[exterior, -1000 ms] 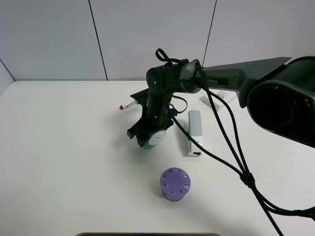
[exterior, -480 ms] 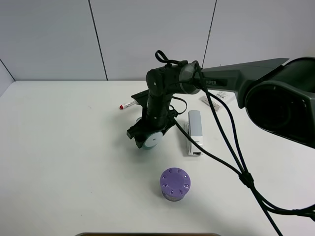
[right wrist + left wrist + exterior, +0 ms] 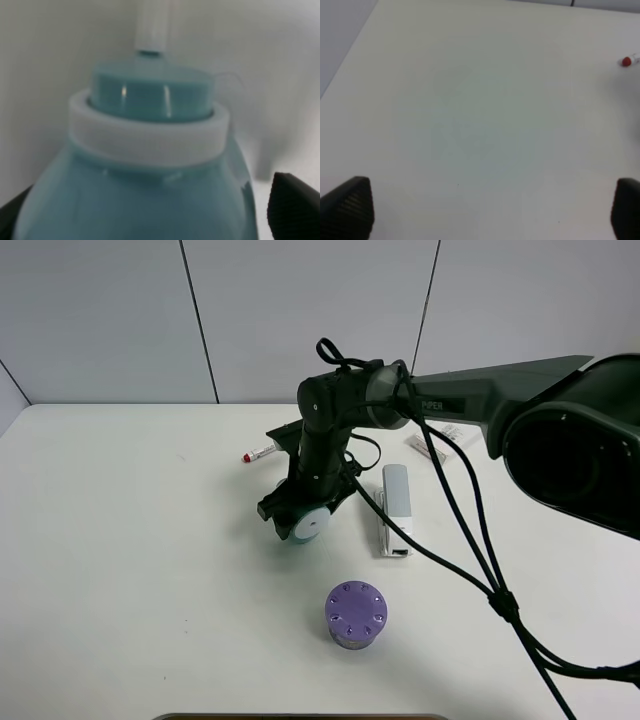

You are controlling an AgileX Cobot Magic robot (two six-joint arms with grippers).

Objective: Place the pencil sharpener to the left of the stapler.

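Note:
The teal pencil sharpener [image 3: 307, 524], white round face toward the camera, sits on the table between the fingers of my right gripper [image 3: 301, 514], which has reached across the middle and is open around it. In the right wrist view the pencil sharpener [image 3: 150, 165] fills the picture, with a dark fingertip [image 3: 295, 205] beside it. The grey and white stapler [image 3: 395, 508] lies just right of the sharpener, a small gap between them. My left gripper [image 3: 485, 212] is open over bare table, and it does not show in the exterior high view.
A purple cylinder with dots on top [image 3: 356, 616] stands in front of the sharpener. A red-capped white marker [image 3: 261, 452] lies behind the arm; its red cap [image 3: 626, 61] shows in the left wrist view. A small white item [image 3: 440, 439] lies at the back right.
My right gripper has opened and let go of the pencil sharpener. The stapler and the purple cylinder have not moved.

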